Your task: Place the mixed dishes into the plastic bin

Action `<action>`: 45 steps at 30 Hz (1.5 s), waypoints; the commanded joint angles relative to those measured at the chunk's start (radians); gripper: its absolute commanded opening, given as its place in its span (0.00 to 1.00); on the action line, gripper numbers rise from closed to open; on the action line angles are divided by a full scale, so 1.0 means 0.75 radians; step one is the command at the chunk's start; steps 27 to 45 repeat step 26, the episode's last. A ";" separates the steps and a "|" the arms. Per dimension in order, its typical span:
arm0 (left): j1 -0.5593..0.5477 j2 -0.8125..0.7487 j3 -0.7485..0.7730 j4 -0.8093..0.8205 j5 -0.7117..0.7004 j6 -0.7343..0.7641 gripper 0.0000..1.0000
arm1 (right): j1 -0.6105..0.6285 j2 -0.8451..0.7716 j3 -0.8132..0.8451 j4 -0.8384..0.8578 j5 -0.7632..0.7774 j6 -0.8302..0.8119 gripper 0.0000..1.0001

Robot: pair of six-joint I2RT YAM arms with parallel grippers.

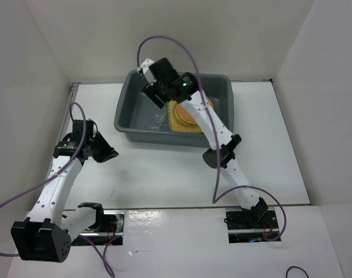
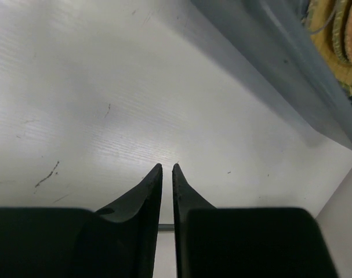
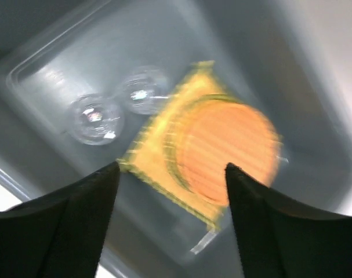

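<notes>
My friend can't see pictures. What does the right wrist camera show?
A blurry look down into the grey bin, where an orange woven disc lies on a square yellow mat, with two clear cups beside the mat. The right gripper hangs wide open and empty, its black fingers at the bottom of the picture.

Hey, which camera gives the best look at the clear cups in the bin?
The right wrist view: it looks down into the bin and shows two cups side by side beside the mat, though blurred. The top view gives only a faint glint of them. The left wrist view shows none.
</notes>
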 commanded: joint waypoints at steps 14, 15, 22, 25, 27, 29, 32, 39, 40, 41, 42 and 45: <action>-0.075 -0.104 0.089 0.164 -0.130 0.135 1.00 | -0.639 -1.232 -1.288 0.004 0.022 0.029 0.94; -0.088 -0.104 0.089 0.164 -0.144 0.149 1.00 | -0.702 -1.284 -1.356 0.019 -0.038 0.012 0.96; -0.235 -0.092 0.056 0.329 -0.232 0.202 1.00 | -0.927 -1.777 -2.139 0.182 -0.110 -0.057 0.99; -0.264 -0.126 0.030 0.439 -0.257 0.258 1.00 | -0.928 -1.924 -2.319 0.264 -0.006 -0.098 0.99; -0.264 -0.157 0.030 0.470 -0.275 0.258 1.00 | -0.928 -1.953 -2.346 0.280 0.007 -0.099 0.99; -0.264 -0.157 0.030 0.470 -0.275 0.258 1.00 | -0.928 -1.953 -2.346 0.280 0.007 -0.099 0.99; -0.264 -0.157 0.030 0.470 -0.275 0.258 1.00 | -0.928 -1.953 -2.346 0.280 0.007 -0.099 0.99; -0.264 -0.157 0.030 0.470 -0.275 0.258 1.00 | -0.928 -1.953 -2.346 0.280 0.007 -0.099 0.99; -0.264 -0.157 0.030 0.470 -0.275 0.258 1.00 | -0.928 -1.953 -2.346 0.280 0.007 -0.099 0.99; -0.264 -0.157 0.030 0.470 -0.275 0.258 1.00 | -0.928 -1.953 -2.346 0.280 0.007 -0.099 0.99; -0.264 -0.157 0.030 0.470 -0.275 0.258 1.00 | -0.928 -1.953 -2.346 0.280 0.007 -0.099 0.99; -0.264 -0.157 0.030 0.470 -0.275 0.258 1.00 | -0.928 -1.953 -2.346 0.280 0.007 -0.099 0.99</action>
